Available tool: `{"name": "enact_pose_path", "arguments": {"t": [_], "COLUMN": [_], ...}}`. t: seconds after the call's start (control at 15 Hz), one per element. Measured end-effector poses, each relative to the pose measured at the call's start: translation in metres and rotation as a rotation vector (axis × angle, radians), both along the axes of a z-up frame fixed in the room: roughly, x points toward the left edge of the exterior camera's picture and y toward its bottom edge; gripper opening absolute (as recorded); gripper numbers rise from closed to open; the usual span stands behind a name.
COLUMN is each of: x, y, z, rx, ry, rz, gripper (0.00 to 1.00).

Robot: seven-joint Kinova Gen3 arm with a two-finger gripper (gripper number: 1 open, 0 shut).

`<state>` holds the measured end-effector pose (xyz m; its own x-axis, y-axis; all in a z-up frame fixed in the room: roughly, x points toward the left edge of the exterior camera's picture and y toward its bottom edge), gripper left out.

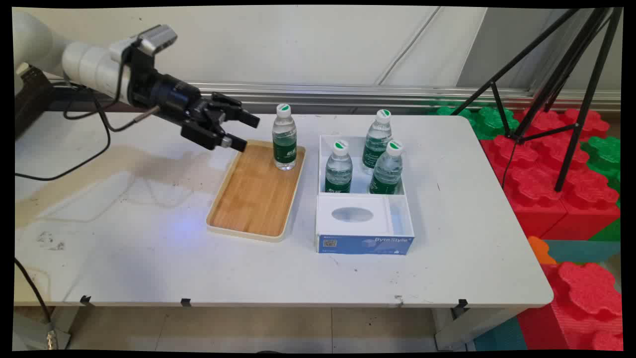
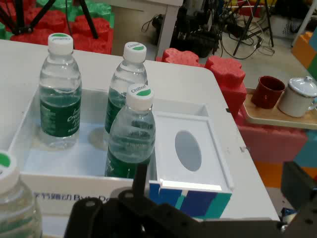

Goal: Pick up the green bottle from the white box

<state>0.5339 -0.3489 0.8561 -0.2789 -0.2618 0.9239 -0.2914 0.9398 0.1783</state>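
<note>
One camera stands above the near side of my white table (image 1: 124, 258), well back, looking down across it toward the wall. The other rides on my hand and looks along it from close by, low over the far left of the table, facing the box (image 2: 193, 196) and the floor beyond. Both views share the box (image 1: 365, 228) and the three bottles (image 1: 339, 166) standing in it.

White table (image 1: 124, 258) against pale wall (image 1: 298, 44); aluminium rail (image 1: 372, 92) along far edge. Black tripod (image 1: 571, 89) over red and green foam blocks (image 1: 541, 164), right. Tiled floor (image 1: 248, 328)
</note>
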Motion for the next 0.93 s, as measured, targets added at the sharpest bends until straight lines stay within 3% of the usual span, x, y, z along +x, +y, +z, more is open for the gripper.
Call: {"name": "enact_pose_path", "arguments": {"t": [0.93], "x": [-0.076], "y": [-0.026], "z": [-0.049], "rx": [-0.034], "ry": [0.032], "rz": [0.017], "gripper": [1.0]}}
